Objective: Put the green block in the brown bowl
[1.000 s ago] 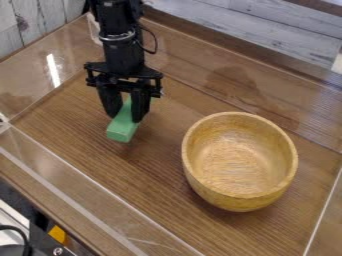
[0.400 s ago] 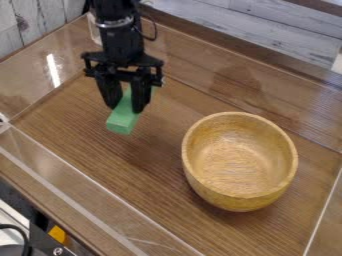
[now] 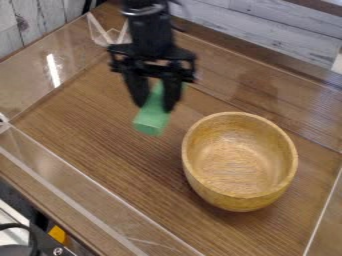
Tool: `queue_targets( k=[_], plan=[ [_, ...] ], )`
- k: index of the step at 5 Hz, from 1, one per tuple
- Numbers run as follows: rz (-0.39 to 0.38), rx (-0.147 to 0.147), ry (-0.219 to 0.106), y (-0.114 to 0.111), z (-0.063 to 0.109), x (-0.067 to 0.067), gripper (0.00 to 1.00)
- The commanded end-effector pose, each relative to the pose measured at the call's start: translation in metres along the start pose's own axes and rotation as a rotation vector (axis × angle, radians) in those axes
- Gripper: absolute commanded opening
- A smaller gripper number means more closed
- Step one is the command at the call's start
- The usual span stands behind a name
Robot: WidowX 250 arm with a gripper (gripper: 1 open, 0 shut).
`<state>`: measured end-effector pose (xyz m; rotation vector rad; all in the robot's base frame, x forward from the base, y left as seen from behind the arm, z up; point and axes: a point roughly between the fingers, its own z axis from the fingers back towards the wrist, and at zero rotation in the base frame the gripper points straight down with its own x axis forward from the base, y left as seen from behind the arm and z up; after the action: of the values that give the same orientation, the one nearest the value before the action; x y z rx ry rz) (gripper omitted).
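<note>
The wooden table point(image 3: 80, 120) (dark grain, glossy finish, bordered by clear panels) carries the brown bowl point(image 3: 239, 160) at the right of the view. The bowl sits upright with its opening facing up. The black robot arm point(image 3: 150, 30) descends from the top edge, with the gripper point(image 3: 156, 93) pointing straight down. Its jaws are clamped on the upper end of the green block point(image 3: 152, 114). The block hangs tilted below the fingers, clear of the table surface, just left of the bowl's rim and outside it.
</note>
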<state>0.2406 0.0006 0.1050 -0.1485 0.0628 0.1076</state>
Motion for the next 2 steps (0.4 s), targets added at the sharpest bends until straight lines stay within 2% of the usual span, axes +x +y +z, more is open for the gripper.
queue_targets(
  k=[1,2],
  plan=[
    [-0.033,-0.006,-0.046,-0.038,0.006,-0.004,0.0],
    [-0.049,-0.006,-0.048,-0.059,0.001,-0.007,0.0]
  ],
)
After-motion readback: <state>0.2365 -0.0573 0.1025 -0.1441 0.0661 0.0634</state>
